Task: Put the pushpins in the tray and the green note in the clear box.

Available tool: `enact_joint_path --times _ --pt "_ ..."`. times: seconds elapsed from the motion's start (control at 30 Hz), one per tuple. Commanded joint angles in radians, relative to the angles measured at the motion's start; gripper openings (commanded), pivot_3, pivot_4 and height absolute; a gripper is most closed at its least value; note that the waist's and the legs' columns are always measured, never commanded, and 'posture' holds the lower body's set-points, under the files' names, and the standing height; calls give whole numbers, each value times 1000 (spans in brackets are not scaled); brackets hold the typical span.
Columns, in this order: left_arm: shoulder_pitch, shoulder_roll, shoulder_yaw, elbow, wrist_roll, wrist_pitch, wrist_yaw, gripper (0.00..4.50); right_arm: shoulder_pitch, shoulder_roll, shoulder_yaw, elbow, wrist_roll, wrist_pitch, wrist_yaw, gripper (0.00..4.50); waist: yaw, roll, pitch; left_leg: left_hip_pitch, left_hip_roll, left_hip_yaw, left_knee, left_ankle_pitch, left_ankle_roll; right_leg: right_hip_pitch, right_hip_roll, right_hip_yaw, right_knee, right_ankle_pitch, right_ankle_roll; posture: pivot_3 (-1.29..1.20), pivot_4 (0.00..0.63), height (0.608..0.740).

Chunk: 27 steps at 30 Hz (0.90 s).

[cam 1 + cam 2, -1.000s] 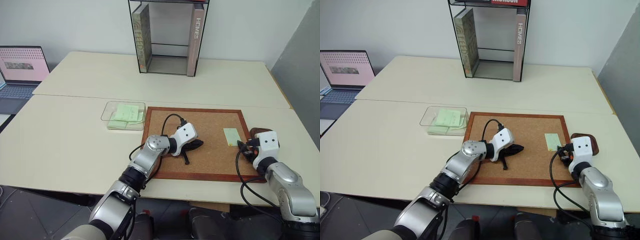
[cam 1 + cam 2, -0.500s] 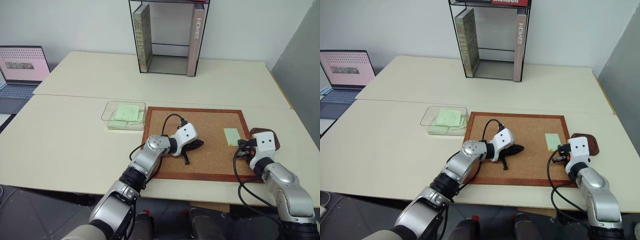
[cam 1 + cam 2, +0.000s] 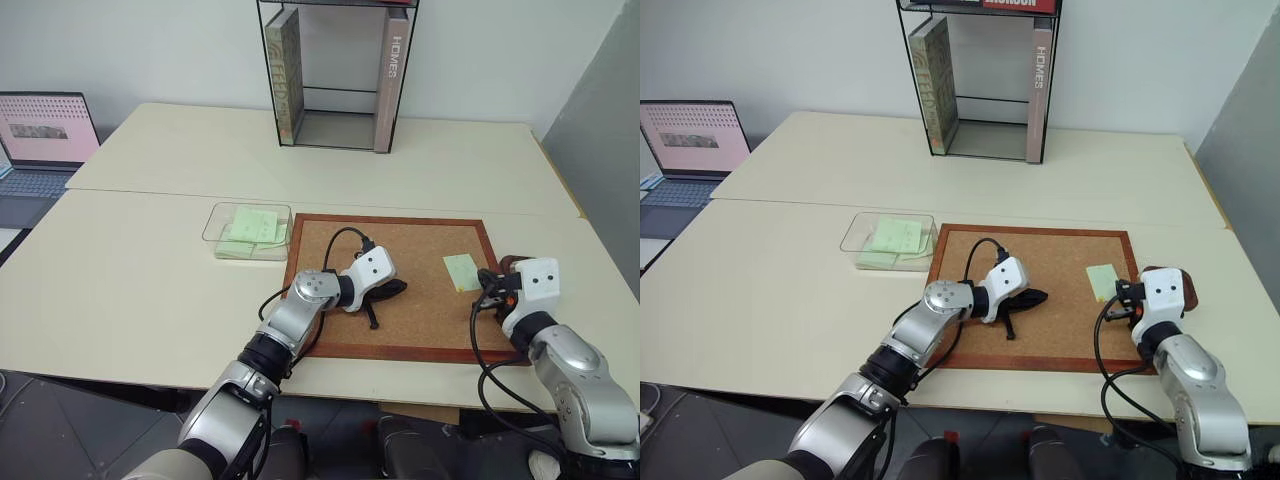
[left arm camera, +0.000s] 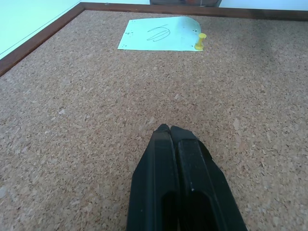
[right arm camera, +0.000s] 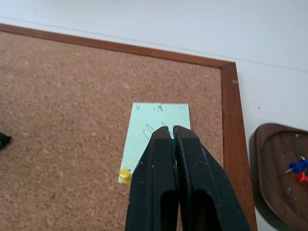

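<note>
A pale table carries the cork board, the landmark here. The green note lies flat near its right edge, 1 yellow pushpin at a corner. The right gripper hovers over the note, fingers pressed together, holding a small green pushpin. The left gripper, fingers also pressed together, rests mid-board. The tray sits just off the board's right frame, with blue and red pins inside; the clear box lies off its upper-left corner.
</note>
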Motion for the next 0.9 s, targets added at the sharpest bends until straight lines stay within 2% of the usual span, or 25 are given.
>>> enact_joint_path --times 0.03,0.33,0.6,0.67,0.7,0.9 --pt "7 5 -23 15 20 15 -10 0 -20 -24 -68 -40 9 19 -24 38 0 0 0 0 0 0 0 0 0 0 0 0 0 0 0 0 150 740" --pt "6 3 -26 16 21 12 -12 0 -55 -127 -131 98 -52 76 -55 38 0 0 0 0 0 0 0 0 0 0 0 0 0 0 -1 0 150 740" --pt "4 -2 -27 18 23 11 -10 0 -147 -166 -106 281 -95 58 -50 38 -1 1 0 0 0 1 0 0 0 0 0 1 0 0 0 0 150 740" --pt "3 -2 -26 19 23 12 -9 0 -169 -169 -100 313 -94 59 -43 469 -1 1 0 0 0 1 0 0 0 0 0 1 0 1 2 0 150 740" --pt "4 -2 -26 18 24 12 -8 0 -178 -171 -98 326 -93 60 -39 511 -1 1 0 0 0 1 0 0 0 0 0 1 0 1 2 0 150 740" --pt "5 -1 -23 14 24 14 -3 0 -213 -167 -92 355 -97 64 -36 1757 -1 1 0 0 0 1 0 0 0 0 0 1 0 1 2 0 150 740"
